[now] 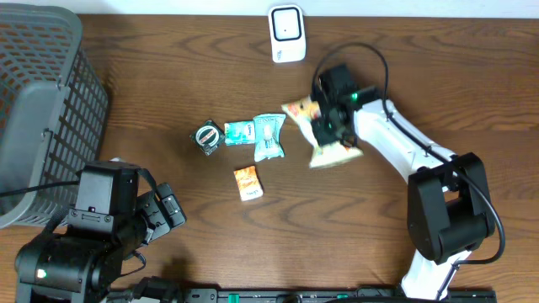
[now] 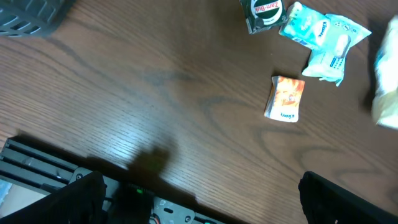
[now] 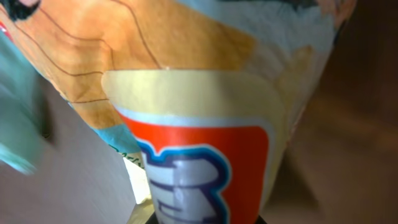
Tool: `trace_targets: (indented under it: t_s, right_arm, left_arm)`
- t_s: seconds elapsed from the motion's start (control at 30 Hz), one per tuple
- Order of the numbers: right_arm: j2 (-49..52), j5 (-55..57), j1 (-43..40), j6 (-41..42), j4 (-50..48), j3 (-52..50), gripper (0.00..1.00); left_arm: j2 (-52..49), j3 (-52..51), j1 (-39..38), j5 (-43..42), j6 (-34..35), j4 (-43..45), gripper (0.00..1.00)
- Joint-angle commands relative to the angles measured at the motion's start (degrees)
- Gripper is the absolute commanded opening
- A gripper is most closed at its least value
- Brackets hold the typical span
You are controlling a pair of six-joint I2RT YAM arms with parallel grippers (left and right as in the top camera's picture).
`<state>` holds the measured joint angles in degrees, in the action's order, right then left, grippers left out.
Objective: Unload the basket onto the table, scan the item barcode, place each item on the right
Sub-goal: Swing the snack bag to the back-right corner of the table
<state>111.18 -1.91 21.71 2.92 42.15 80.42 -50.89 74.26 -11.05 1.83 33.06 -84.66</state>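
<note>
The right gripper [image 1: 327,128] is clenched on a cream and orange snack packet [image 1: 337,156] and holds it over the middle of the tabletop [image 1: 168,76], toward the right side. In the overhead view the packet sticks out on both sides of the black fingers, one end pointing to the far edge and the other to the near edge. I cannot tell from that view whether it is lifted or touching the wood. In the right wrist view the packet [image 3: 186,155] fills nearly the whole picture, showing a red panel with blue lettering; no barcode can be made out on it.

A white scanner [image 1: 287,34] stands at the far edge of the tabletop, apart from the held packet.

The left gripper [image 1: 164,212] hangs near the near left corner with its jaws spread wide and nothing between them; in the left wrist view its dark fingers [image 2: 342,199] frame bare wood.

In a row just left of the held packet lie two teal and white packets [image 1: 269,136], touching each other, and a small square Zam-Buk box [image 1: 208,135] beside them. A small orange sachet [image 1: 248,182] lies alone nearer the near edge. A grey mesh basket [image 1: 50,109] sits at the far left corner, and a black rail [image 1: 253,295] runs along the near edge.
</note>
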Motion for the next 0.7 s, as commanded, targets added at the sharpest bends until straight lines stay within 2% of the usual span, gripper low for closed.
trace_targets:
  t_s: [0.0,0.3,0.43,0.57,0.67]
  right_arm:
    - [-0.26,0.07,0.13,0.96,-3.34,6.62,0.01]
    - [1.16,0.35,0.13,1.84,-32.68,8.13,0.01]
    - [3.91,1.33,0.07,5.27,-43.91,8.66,0.01]
    - [9.42,1.38,0.04,5.42,-51.30,13.16,0.01]
    - [13.94,1.90,0.07,5.40,-52.28,18.16,0.01]
  left_arm:
    - [0.04,-0.04,-0.02,0.33,0.24,-0.15,0.98]
    - [0.04,-0.04,-0.02,0.33,0.26,-0.15,0.98]
    - [0.04,-0.04,-0.02,0.33,0.24,-0.15,0.98]
    - [0.04,-0.04,-0.02,0.33,0.24,-0.15,0.98]
    - [0.04,-0.04,-0.02,0.33,0.24,-0.15,0.98]
